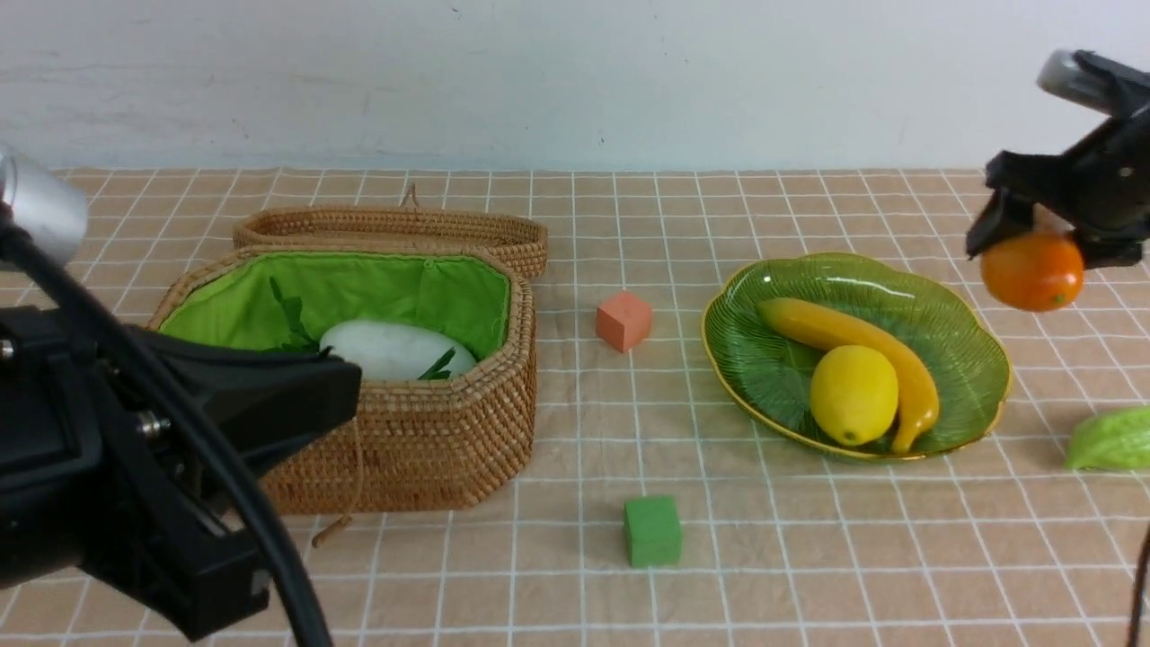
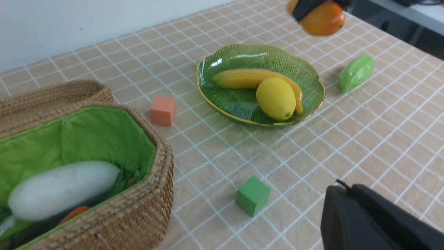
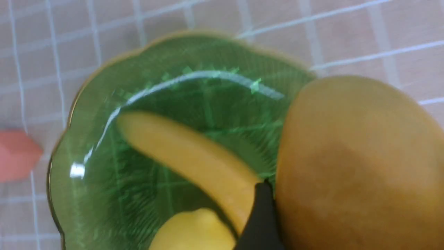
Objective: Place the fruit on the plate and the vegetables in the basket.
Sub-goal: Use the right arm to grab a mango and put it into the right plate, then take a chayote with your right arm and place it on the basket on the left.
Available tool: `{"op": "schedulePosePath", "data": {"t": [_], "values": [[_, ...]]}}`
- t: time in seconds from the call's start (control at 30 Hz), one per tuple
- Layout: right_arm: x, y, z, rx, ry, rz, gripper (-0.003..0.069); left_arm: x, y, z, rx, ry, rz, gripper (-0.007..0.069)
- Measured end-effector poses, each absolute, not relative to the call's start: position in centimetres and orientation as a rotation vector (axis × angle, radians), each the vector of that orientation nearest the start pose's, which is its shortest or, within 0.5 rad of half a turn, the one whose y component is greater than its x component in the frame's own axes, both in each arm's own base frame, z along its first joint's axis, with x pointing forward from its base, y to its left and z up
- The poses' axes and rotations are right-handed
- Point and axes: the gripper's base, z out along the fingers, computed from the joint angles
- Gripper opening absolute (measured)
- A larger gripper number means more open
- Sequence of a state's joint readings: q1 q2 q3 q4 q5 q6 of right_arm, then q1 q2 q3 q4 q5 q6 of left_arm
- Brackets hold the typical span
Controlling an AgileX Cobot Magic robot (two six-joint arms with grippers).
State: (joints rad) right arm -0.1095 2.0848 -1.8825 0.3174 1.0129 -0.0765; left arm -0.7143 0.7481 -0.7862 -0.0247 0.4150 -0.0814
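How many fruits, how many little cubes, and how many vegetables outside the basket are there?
Fruits: 3 (banana, lemon, orange fruit)
Cubes: 2 (pink cube, green cube)
Vegetables outside the basket: 1 (light green vegetable)
Total: 6

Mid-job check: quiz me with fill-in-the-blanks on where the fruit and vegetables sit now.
The right gripper is shut on the oval orange mango-like fruit, hanging in the ____.
The translucent green leaf-ribbed plate holds ____ fruits: a long yellow-orange banana and a round yellow lemon.
The fat white radish lies ____ the octagonal woven wicker basket.
Missing: air; two; inside.
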Motion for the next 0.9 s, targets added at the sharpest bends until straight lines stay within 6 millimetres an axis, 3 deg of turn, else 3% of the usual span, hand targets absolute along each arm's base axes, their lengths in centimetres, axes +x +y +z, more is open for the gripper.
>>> {"op": "schedulePosePath", "data": {"t": [0.1,0.2,0.27,0.3,0.4,0.53,0.6,0.67,0.73,0.83,0.9], "values": [[47.1,-0.7,23.5,0.080,2.735,0.263,0.0548,11.5,-10.1,37.1,0.574,1.804,-0.577,-0.0013],[47.3,-0.3,22.4,0.040,2.762,0.197,0.0559,11.5,-10.1,37.1,0.572,1.800,-0.579,-0.0013],[47.3,-0.3,22.3,0.054,2.764,0.158,0.0615,11.5,-10.1,37.2,0.569,1.793,-0.582,-0.0013],[47.3,-0.5,22.5,0.076,2.759,0.140,0.0657,11.5,-10.1,37.3,0.567,1.788,-0.583,-0.0011],[46.9,-0.6,23.8,0.102,2.755,0.120,0.0678,11.5,-10.1,37.3,0.567,1.787,-0.584,-0.0010],[45.4,-1.1,27.2,0.099,2.749,0.074,0.0629,11.5,-10.1,37.4,0.563,1.777,-0.586,-0.0010],[44.9,-1.5,28.0,0.119,2.751,0.062,0.0608,11.6,-10.1,37.4,0.561,1.770,-0.588,-0.0010],[43.7,-3.3,29.0,0.229,2.762,0.039,0.0559,11.6,-10.2,37.5,0.558,1.762,-0.591,-0.0008],[42.7,-5.8,28.4,0.372,2.793,0.020,0.0534,11.6,-10.2,37.5,0.557,1.758,-0.592,-0.0008],[41.4,-9.2,26.1,0.588,2.824,0.021,0.0527,11.6,-10.2,37.5,0.559,1.758,-0.590,-0.0008],[40.5,-12.0,23.9,0.822,2.796,0.067,0.0535,11.6,-10.2,37.4,0.563,1.767,-0.587,-0.0008]]}}
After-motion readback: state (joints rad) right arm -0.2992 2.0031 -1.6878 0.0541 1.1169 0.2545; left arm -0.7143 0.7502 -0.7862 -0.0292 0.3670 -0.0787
